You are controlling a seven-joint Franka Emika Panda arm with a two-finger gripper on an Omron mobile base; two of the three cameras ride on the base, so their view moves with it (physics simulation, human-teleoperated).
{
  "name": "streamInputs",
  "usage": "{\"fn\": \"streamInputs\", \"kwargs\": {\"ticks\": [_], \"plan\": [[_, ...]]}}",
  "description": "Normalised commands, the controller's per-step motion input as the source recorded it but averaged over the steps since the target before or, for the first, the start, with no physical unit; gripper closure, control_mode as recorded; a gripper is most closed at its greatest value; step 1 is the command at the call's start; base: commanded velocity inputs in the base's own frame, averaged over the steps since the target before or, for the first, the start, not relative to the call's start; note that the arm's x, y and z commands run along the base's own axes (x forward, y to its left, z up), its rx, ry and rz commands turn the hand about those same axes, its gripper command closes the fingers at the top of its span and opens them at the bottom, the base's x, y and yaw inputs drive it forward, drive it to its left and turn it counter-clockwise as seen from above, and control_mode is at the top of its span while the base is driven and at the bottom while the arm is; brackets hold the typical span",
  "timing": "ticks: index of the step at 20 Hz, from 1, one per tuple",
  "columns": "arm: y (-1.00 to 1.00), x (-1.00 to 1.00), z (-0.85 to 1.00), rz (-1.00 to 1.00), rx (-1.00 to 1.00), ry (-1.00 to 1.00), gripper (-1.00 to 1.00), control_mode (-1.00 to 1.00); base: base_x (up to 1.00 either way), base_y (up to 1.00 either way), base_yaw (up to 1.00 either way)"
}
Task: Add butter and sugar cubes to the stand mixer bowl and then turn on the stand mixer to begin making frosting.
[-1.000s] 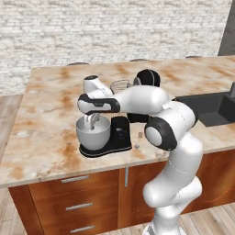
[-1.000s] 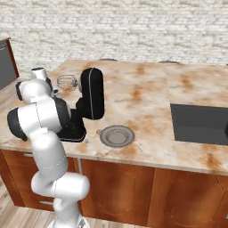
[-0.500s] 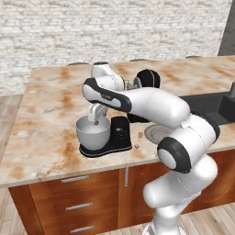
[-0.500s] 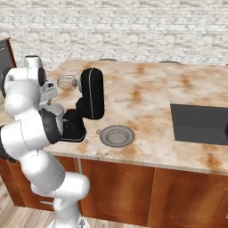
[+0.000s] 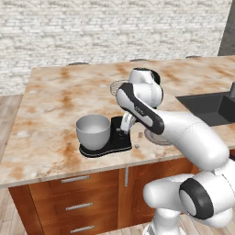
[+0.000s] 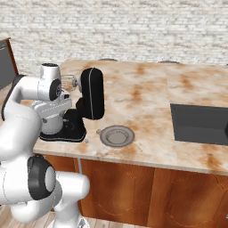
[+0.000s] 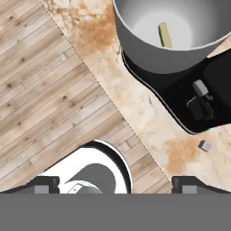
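Note:
The silver-grey stand mixer bowl [image 5: 93, 131] [image 7: 168, 43] sits on the flat base of the black stand mixer [image 6: 92, 93] [image 5: 104, 148], whose head is tilted up with the wire whisk [image 6: 68, 81] raised. A yellow butter stick [image 7: 165, 35] lies inside the bowl. One small white sugar cube [image 7: 206, 145] [image 5: 136, 146] rests on the counter beside the base. My gripper [image 7: 119, 185] is open and holds nothing. It looks down past the counter's front edge, with the bowl and the mixer's switch [image 7: 200, 88] ahead. My arm hides the mixer's neck in the left base view.
A flat round grey plate [image 6: 116, 135] [image 5: 156, 137] lies on the marble counter right of the mixer. A dark sink [image 6: 200, 122] [image 5: 207, 106] is set into the counter further right. Wooden drawers [image 5: 73, 202] front the island, above plank floor [image 7: 40, 90].
My arm has swung round, its elbow now toward the cameras. The hand has moved from over the bowl to the right, beside the mixer's neck. The bowl and the mixer stay put.

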Motion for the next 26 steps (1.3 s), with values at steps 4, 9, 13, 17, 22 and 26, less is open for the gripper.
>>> {"fn": "streamInputs", "kwargs": {"ticks": [4,9,13,17,22,26], "plan": [[-0.95,-0.44,-0.14,0.00,0.05,-0.14,-1.00,-1.00,0.00,0.00,0.00],[-0.80,-0.21,-0.24,0.00,0.12,-0.15,-1.00,-1.00,0.00,0.00,0.00],[-0.74,-0.01,-0.17,0.00,0.24,-0.15,-1.00,-1.00,0.00,0.00,0.00],[-0.72,0.03,-0.07,0.00,0.27,-0.11,-1.00,-1.00,0.00,0.00,0.00],[-0.55,0.27,-0.03,0.01,0.26,-0.09,-1.00,-1.00,0.00,0.00,0.00],[-0.34,0.50,-0.01,0.03,0.24,-0.07,-1.00,-1.00,0.00,0.00,0.00]]}}
